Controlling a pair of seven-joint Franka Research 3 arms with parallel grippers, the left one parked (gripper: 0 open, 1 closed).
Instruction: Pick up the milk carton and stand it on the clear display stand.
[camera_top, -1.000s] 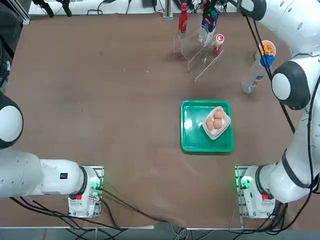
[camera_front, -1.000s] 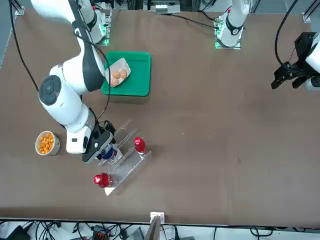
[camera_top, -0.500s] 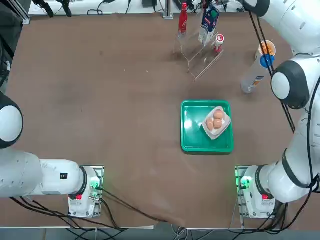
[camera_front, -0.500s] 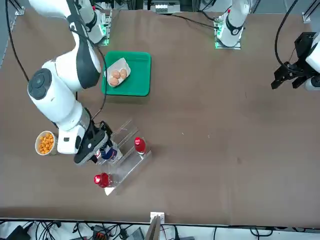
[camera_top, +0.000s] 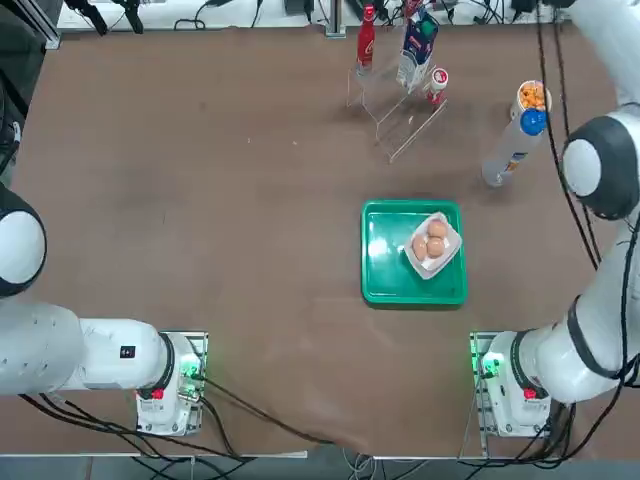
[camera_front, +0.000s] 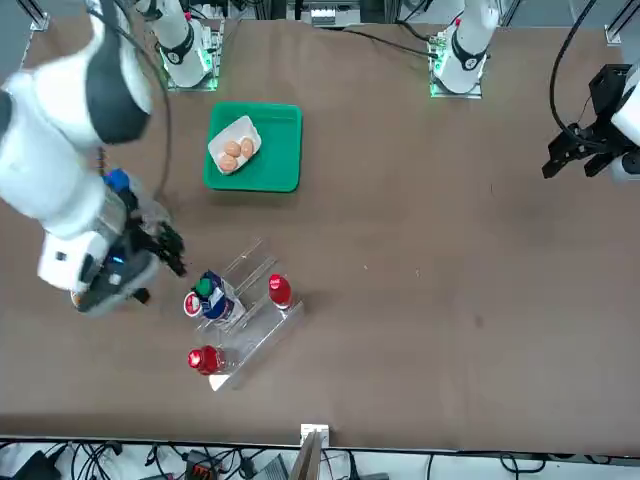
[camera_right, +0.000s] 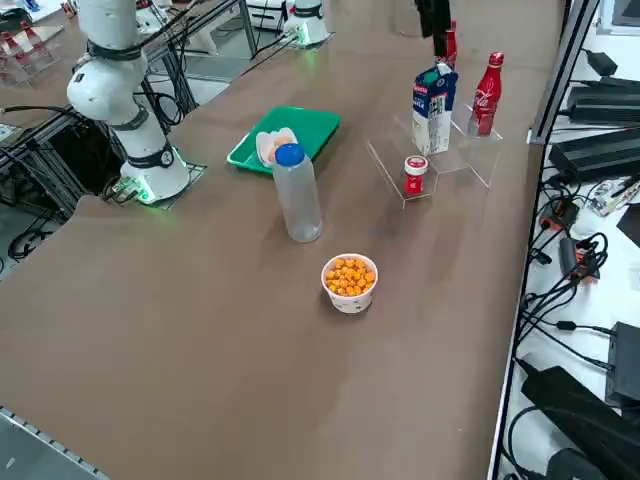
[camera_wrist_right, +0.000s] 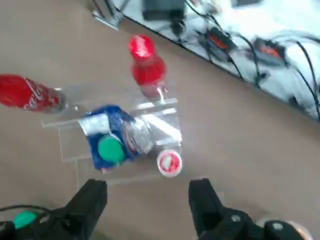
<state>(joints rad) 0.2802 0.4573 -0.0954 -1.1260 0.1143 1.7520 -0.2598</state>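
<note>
Your right gripper (camera_wrist_right: 147, 202): jaws wide, empty, above table | milk carton (camera_right: 433, 110) upright on clear display stand (camera_right: 440, 160)

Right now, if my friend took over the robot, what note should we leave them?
Right gripper: open, empty, up in the air beside the stand.
Milk carton: standing upright on the clear display stand, between the slim red bottle and a small red-capped container.
Done: carton placed and let go.
Left: probably nothing but moving the arm clear.
</note>
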